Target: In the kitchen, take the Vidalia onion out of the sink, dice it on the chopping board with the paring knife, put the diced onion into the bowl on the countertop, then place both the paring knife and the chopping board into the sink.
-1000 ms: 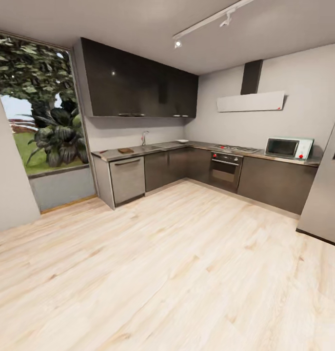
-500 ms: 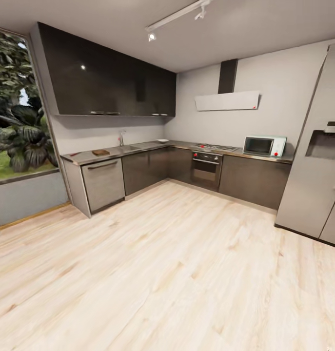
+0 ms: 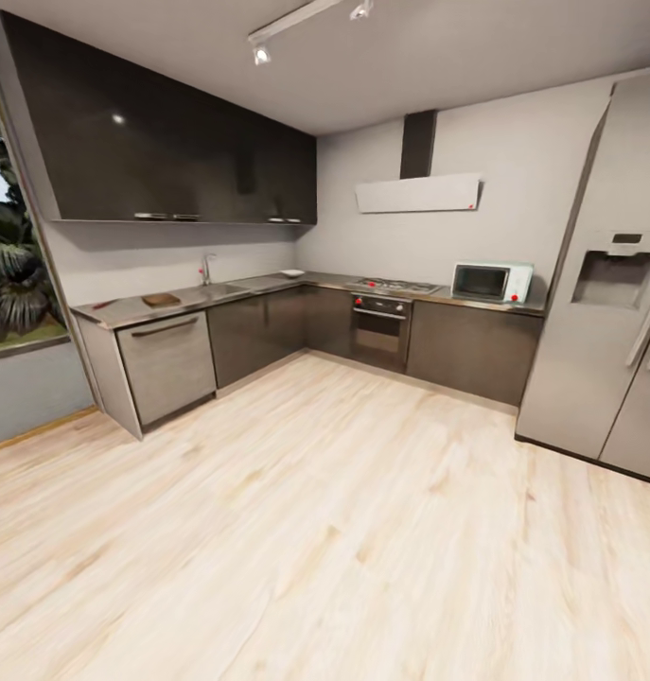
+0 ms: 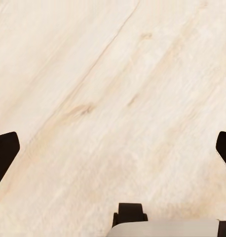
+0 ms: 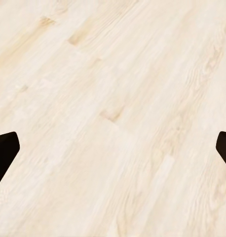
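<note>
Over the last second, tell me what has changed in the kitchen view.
Only the camera moved: the head view swung right, sliding the window partly off the left edge and bringing more of the tall grey fridge into sight. The dark brown wooden chopping board stays on the glossy grey countertop beside the steel sink. Both wrist views face pale wood floor.

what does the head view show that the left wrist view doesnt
The head view takes in the kitchen: the countertop with the chopping board near its window end, the chrome tap at the sink, a small white bowl further along, the oven, microwave and fridge. The left wrist view gives the open left claw, dark fingertips wide apart, holding nothing. Both views share the pale wooden floor.
</note>
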